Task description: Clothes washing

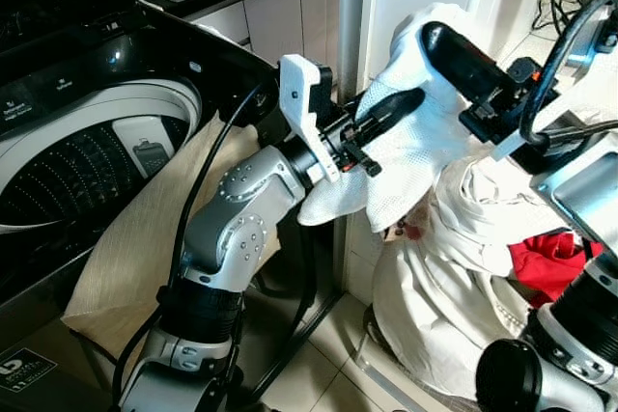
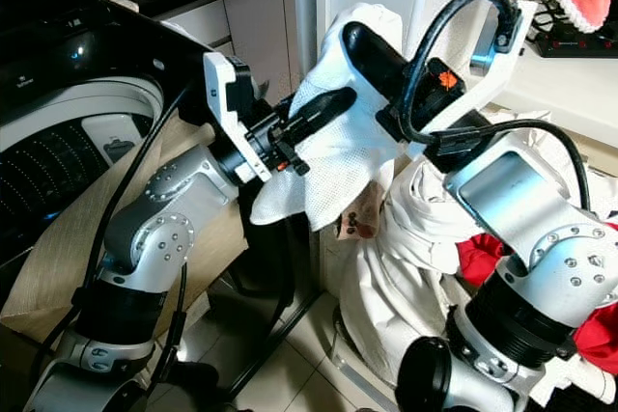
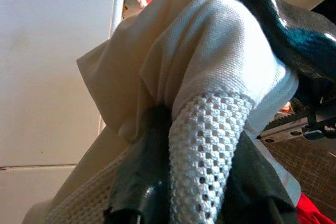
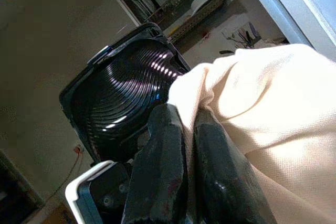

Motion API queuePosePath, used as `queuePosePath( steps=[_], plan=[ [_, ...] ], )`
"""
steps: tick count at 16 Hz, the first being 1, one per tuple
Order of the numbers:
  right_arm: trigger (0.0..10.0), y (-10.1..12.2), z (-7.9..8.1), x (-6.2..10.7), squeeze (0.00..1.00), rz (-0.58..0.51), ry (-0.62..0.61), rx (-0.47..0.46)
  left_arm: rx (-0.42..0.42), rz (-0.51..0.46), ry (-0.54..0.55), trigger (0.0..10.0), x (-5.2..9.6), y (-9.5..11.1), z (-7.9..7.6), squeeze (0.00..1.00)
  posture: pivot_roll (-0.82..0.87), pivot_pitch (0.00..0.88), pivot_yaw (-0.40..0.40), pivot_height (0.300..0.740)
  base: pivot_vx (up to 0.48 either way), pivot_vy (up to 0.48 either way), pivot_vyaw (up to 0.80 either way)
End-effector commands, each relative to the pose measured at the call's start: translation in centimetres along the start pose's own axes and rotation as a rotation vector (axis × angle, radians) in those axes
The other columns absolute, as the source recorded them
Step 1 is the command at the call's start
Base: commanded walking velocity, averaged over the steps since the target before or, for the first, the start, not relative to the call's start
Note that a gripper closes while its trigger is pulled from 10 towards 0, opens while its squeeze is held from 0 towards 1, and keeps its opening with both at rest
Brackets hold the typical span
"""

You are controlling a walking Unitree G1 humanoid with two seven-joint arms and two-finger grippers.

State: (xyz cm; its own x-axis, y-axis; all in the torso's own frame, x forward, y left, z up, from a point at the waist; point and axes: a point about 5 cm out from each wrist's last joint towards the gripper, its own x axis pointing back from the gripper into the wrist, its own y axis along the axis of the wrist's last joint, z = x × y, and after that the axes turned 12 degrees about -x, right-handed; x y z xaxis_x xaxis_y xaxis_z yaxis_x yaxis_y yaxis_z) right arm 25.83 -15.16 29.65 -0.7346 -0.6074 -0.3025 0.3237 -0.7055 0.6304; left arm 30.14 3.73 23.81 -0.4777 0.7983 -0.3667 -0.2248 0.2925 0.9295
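Both grippers pinch one white mesh-knit garment point(image 1: 415, 156) held up beside the open top-loading washing machine point(image 1: 92, 156). The left gripper point(image 1: 401, 103) clamps its lower fold. The right gripper point(image 1: 435, 41) clamps its top.

white mesh cloth garment point(image 1: 410, 156), glossy black fingers point(image 1: 462, 57).

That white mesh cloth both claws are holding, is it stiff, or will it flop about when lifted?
Probably floppy: the white mesh garment sags in folds below the left gripper and hangs down from the right gripper. It looks thin and holed, so likely light. Pinched at just two places, its loose hem may swing or snag.
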Motion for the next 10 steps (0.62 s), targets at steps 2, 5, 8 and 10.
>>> queuePosePath(
  steps=[2,5,8,10],
  plan=[
    [10.0,-0.2,0.5,-0.1,1.0,0.014,0.044,0.007,-0.023,0.005,0.081,0.0,0.5,0.2,1.5,0.0,-0.2,0.0,0.079,0.74,0.0,0.0,0.0],
    [10.0,-0.5,0.8,-0.1,1.0,0.036,0.048,0.053,-0.082,-0.007,0.206,0.0,1.0,1.0,3.6,0.0,-0.19,0.0,0.081,0.74,0.0,0.0,0.0],
    [10.0,-0.9,0.7,0.0,0.0,0.077,0.013,0.134,-0.239,-0.078,0.399,0.0,2.4,4.2,7.2,0.0,-0.2,0.0,0.084,0.74,0.0,0.0,0.0],
    [10.0,-1.4,1.4,0.0,0.0,0.11,0.053,0.177,-0.561,-0.183,0.776,0.0,5.9,10.7,11.9,0.0,-0.2,0.0,0.085,0.74,0.0,0.0,0.0]
  ],
)
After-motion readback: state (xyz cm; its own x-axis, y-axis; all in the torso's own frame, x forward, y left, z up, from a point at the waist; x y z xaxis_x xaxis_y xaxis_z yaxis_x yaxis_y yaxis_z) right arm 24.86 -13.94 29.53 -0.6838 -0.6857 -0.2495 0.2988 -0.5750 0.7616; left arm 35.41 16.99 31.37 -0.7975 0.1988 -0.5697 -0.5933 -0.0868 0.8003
